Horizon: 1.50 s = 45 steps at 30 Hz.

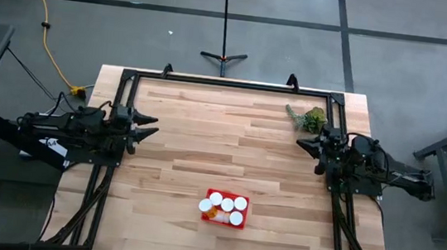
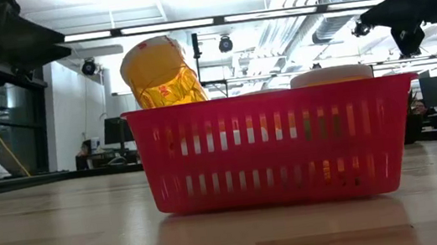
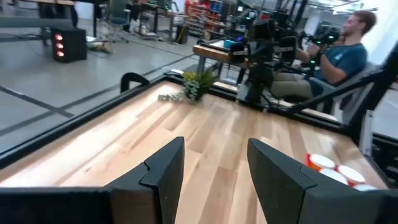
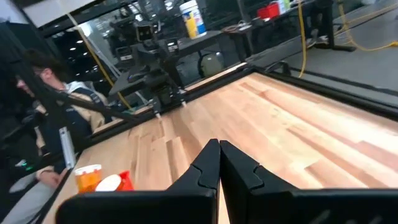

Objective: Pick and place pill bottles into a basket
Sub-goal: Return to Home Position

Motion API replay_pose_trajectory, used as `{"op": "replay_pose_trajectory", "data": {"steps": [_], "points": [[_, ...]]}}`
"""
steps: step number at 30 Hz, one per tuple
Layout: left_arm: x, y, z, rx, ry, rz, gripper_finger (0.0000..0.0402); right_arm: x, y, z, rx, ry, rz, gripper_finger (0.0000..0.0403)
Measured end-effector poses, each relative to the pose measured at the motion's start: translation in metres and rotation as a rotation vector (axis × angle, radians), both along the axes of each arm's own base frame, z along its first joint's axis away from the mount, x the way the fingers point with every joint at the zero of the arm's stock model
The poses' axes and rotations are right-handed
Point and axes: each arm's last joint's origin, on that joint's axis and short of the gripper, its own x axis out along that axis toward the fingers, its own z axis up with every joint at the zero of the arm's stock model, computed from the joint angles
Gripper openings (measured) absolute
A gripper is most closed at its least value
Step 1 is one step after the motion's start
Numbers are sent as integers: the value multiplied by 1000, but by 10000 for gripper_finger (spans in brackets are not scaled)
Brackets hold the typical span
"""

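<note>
The basket [image 2: 272, 145], red, stands at 6 o'clock on the worktop [image 1: 205, 140], well apart from both arms. The pill bottles [image 1: 228, 204] are inside it, with white caps facing up. In the low view, one bottle [image 2: 160, 75] leans tilted above the rim. The left end effector [image 1: 152, 127] hangs at the 9 o'clock edge, released, with its fingers apart. The right end effector [image 1: 302, 141] is at the 3 o'clock edge, clenched on nothing. A green plant [image 1: 312, 118] lies at 1 o'clock.
</note>
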Motion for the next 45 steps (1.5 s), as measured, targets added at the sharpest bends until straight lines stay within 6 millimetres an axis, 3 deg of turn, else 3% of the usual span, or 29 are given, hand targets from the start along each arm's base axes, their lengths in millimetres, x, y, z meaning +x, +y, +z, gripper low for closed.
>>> {"op": "replay_pose_trajectory", "data": {"steps": [8,12,16,22,38,41,45], "points": [[2,-1,-2,43,-14,-20,200,0,1,-3,18,25,43,0],[12,-2,-15,70,-74,-61,171,0,1,-2,18,22,43,0],[18,-3,-34,60,-40,-70,141,0,1,-2,23,21,42,0],[20,-4,-46,42,-14,-92,113,0,2,-4,31,42,54,0],[22,-8,-48,107,-27,-239,29,0,2,-5,-29,57,78,0],[22,-8,-48,106,-28,-239,29,0,2,-5,-64,64,73,0],[22,-8,-48,106,-28,-238,62,1,1,-8,-93,66,58,0]]}}
